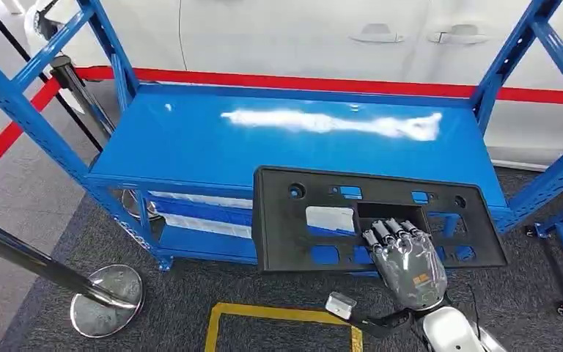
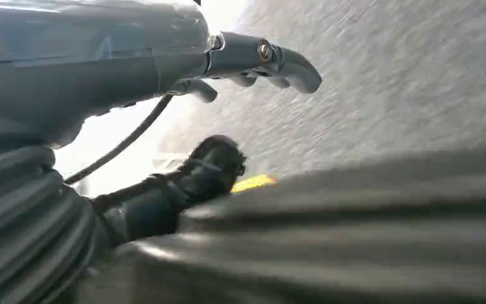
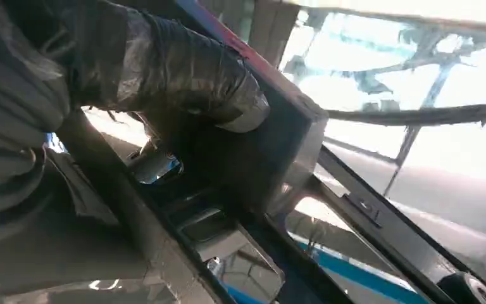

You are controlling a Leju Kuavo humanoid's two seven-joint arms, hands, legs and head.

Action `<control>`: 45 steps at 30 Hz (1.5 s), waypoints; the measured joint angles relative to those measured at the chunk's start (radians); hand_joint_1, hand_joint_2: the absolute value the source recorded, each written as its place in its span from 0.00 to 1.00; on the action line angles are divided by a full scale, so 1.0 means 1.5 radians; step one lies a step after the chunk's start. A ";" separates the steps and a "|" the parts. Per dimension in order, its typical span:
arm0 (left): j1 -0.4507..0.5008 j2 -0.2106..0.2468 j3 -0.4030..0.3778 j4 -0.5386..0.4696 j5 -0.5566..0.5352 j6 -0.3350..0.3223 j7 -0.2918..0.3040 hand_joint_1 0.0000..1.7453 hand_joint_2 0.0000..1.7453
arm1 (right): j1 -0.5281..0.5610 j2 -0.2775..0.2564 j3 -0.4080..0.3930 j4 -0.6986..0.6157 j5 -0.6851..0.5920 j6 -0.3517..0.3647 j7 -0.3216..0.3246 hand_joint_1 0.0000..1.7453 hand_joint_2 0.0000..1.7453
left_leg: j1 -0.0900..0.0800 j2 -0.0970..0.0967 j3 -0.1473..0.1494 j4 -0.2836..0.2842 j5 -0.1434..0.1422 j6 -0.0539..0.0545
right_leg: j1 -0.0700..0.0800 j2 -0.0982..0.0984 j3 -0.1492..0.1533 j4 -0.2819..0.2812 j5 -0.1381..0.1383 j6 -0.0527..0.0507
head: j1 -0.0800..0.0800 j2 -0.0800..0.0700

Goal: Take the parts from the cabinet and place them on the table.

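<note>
A flat black plastic panel (image 1: 286,220) with several cut-outs is held up in the air by my right hand, in front of the blue rack shelf (image 1: 190,139). My right hand (image 1: 405,257) grips the panel's near edge, fingers hooked into its central rectangular opening. The right wrist view shows the thumb (image 3: 190,76) pressed against the dark panel (image 3: 272,158) from below. My left hand (image 2: 253,60) hangs over the grey carpet with its fingers apart and nothing in them.
The blue steel rack has uprights (image 1: 22,103) at each corner and a lower shelf (image 1: 198,235). A stanchion with a round chrome base (image 1: 106,301) stands at the front left. Yellow floor tape (image 1: 282,319) marks the carpet. A white car (image 1: 322,37) is behind the rack.
</note>
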State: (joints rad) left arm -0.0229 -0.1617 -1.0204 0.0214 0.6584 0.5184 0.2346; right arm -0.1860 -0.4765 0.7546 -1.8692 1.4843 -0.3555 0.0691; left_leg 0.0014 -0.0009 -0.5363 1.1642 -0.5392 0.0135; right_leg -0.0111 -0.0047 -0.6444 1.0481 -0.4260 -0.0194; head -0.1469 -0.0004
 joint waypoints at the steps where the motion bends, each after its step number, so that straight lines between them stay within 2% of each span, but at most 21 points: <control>1: 0.000 0.000 0.000 0.000 0.000 -0.002 0.002 0.00 1.00 | 0.000 0.001 0.000 0.000 -0.004 0.012 0.000 1.00 1.00 | -0.002 -0.001 0.037 -0.059 0.002 0.008 | 0.000 0.000 -0.004 0.002 0.004 0.001 | 0.000 0.000; 2: 0.001 0.001 0.000 0.000 0.001 -0.005 0.004 0.00 1.00 | 0.000 0.003 0.001 -0.001 -0.008 0.018 0.000 1.00 1.00 | -0.005 -0.001 0.062 -0.105 -0.016 0.012 | 0.003 0.000 -0.008 0.003 0.009 0.006 | 0.000 0.000; 6: 0.002 0.000 -0.001 0.000 0.002 -0.014 0.008 0.00 1.00 | 0.002 0.005 0.001 -0.001 -0.026 0.034 0.000 1.00 1.00 | -0.006 -0.002 0.048 -0.122 0.005 0.019 | 0.001 0.000 -0.009 -0.009 0.035 0.025 | 0.000 0.000; 8: 0.001 -0.002 -0.002 0.000 0.002 -0.017 0.009 0.00 1.00 | 0.007 0.005 0.001 -0.001 -0.028 0.036 -0.002 1.00 1.00 | -0.002 0.004 0.040 -0.129 0.024 0.030 | -0.002 0.003 -0.024 0.021 -0.017 0.026 | 0.000 0.000; 10: 0.000 -0.002 -0.002 0.000 0.002 -0.018 0.009 0.00 1.00 | 0.009 0.005 0.001 -0.001 -0.031 0.039 -0.002 1.00 1.00 | -0.002 0.006 0.023 -0.127 0.038 0.031 | -0.003 0.003 -0.050 0.116 -0.093 0.031 | 0.000 0.000; 12: 0.001 -0.002 -0.003 0.000 0.002 -0.019 0.009 0.00 1.00 | 0.011 0.005 0.001 -0.001 -0.032 0.040 -0.002 1.00 1.00 | -0.003 0.007 0.002 -0.119 0.048 0.030 | -0.004 0.003 -0.061 0.186 -0.107 0.035 | 0.000 0.000; 15: 0.000 -0.002 -0.004 0.000 0.002 -0.022 0.010 0.00 1.00 | 0.012 0.005 0.001 -0.001 -0.031 0.047 -0.002 1.00 1.00 | -0.001 0.007 -0.027 -0.101 0.055 0.025 | -0.010 0.002 0.019 0.098 -0.046 0.038 | 0.000 0.000; 17: -0.002 -0.002 -0.005 0.000 0.002 -0.023 0.010 0.00 1.00 | 0.010 0.006 0.001 -0.001 -0.030 0.050 -0.002 1.00 1.00 | -0.004 0.006 -0.041 -0.087 0.057 0.019 | -0.007 0.003 0.086 -0.001 -0.067 0.037 | 0.000 0.000; 21: -0.003 0.000 -0.011 0.000 -0.005 -0.028 0.016 0.00 1.00 | 0.009 0.007 0.001 -0.001 -0.035 0.068 -0.004 1.00 1.00 | -0.008 0.005 -0.046 -0.088 0.073 0.002 | -0.007 0.003 0.069 -0.007 -0.051 0.014 | -0.001 0.000; 22: -0.004 0.002 -0.015 0.000 -0.006 -0.027 0.018 0.00 1.00 | 0.007 0.009 0.002 -0.001 -0.038 0.073 -0.005 1.00 1.00 | -0.005 0.003 -0.050 -0.080 0.062 -0.002 | -0.011 -0.002 0.065 -0.009 -0.044 0.008 | 0.000 0.000; 24: -0.004 0.002 -0.019 0.000 -0.007 -0.016 0.017 0.00 1.00 | 0.005 0.012 0.002 -0.001 -0.042 0.079 -0.004 1.00 1.00 | -0.005 0.002 -0.070 -0.027 -0.004 -0.006 | -0.010 -0.002 0.050 -0.009 -0.033 -0.004 | -0.001 0.000; 26: -0.004 0.002 -0.025 0.000 -0.007 0.008 0.011 0.00 1.00 | 0.005 0.012 0.002 -0.001 -0.047 0.079 -0.003 1.00 1.00 | -0.005 0.002 -0.089 0.073 -0.067 -0.010 | -0.008 -0.003 0.032 -0.008 -0.019 -0.005 | -0.001 0.000; 27: -0.005 0.003 -0.027 0.000 -0.006 0.020 0.009 0.00 1.00 | 0.006 0.013 0.002 0.000 -0.047 0.078 -0.002 1.00 1.00 | -0.005 0.002 -0.088 0.105 -0.075 -0.010 | -0.007 -0.004 0.025 -0.007 -0.013 -0.005 | -0.001 0.000; 29: -0.004 0.003 -0.028 0.000 -0.003 0.033 0.008 0.00 1.00 | 0.009 0.016 0.002 0.000 -0.048 0.078 -0.002 1.00 1.00 | -0.005 0.002 -0.052 0.083 -0.037 -0.007 | -0.005 -0.003 0.006 -0.004 0.000 -0.003 | -0.001 0.000; 31: 0.000 0.003 -0.032 0.000 -0.001 0.037 0.009 0.00 1.00 | 0.009 0.017 0.002 0.000 -0.048 0.078 -0.002 1.00 1.00 | -0.005 0.001 0.024 -0.030 0.004 0.000 | -0.004 -0.002 -0.008 0.000 0.010 0.000 | -0.001 0.000; 33: 0.001 0.004 -0.034 0.000 -0.001 0.039 0.009 0.00 1.00 | 0.009 0.018 0.002 0.000 -0.049 0.078 -0.002 1.00 1.00 | -0.008 -0.001 0.073 -0.121 -0.017 0.006 | -0.002 -0.002 -0.015 0.002 0.021 0.007 | -0.001 0.000; 37: 0.002 0.002 -0.034 0.000 -0.001 0.041 0.009 0.00 1.00 | 0.011 0.018 0.002 0.000 -0.049 0.078 -0.002 1.00 1.00 | -0.002 0.001 0.054 -0.129 0.010 0.018 | -0.002 -0.002 -0.019 -0.011 0.043 0.024 | -0.001 0.000; 39: 0.002 0.002 -0.034 0.000 0.002 0.052 0.002 0.00 1.00 | 0.013 0.019 0.002 0.000 -0.049 0.077 -0.001 1.00 1.00 | -0.003 0.005 0.037 -0.129 0.026 0.030 | -0.005 0.001 -0.034 0.030 -0.027 0.026 | -0.001 0.000; 41: 0.002 0.001 -0.034 0.000 0.003 0.054 -0.004 0.00 1.00 | 0.016 0.019 0.002 0.001 -0.048 0.077 0.000 1.00 1.00 | -0.004 0.006 0.018 -0.127 0.040 0.030 | -0.006 0.002 -0.057 0.127 -0.100 0.032 | -0.001 0.000; 42: 0.002 0.001 -0.034 0.000 0.003 0.051 -0.005 0.00 1.00 | 0.017 0.020 0.002 0.002 -0.048 0.077 0.000 1.00 1.00 | -0.004 0.006 0.007 -0.123 0.047 0.029 | -0.006 0.002 -0.064 0.171 -0.107 0.034 | -0.001 0.000; 45: 0.001 0.000 -0.036 0.000 0.000 0.022 0.007 0.00 1.00 | 0.017 0.024 0.003 0.006 -0.048 0.085 -0.001 1.00 1.00 | -0.003 0.007 -0.024 -0.108 0.058 0.025 | -0.008 0.001 -0.012 0.143 -0.050 0.036 | -0.001 0.000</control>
State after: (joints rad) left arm -0.0211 -0.1621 -1.0742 0.0214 0.6580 0.5519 0.2446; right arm -0.1605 -0.4410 0.7584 -1.8608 1.4122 -0.2285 0.0675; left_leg -0.0036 0.0091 -0.5724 1.0019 -0.4526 0.0511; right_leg -0.0237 -0.0029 -0.6620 1.2621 -0.5010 0.0339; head -0.1476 -0.0004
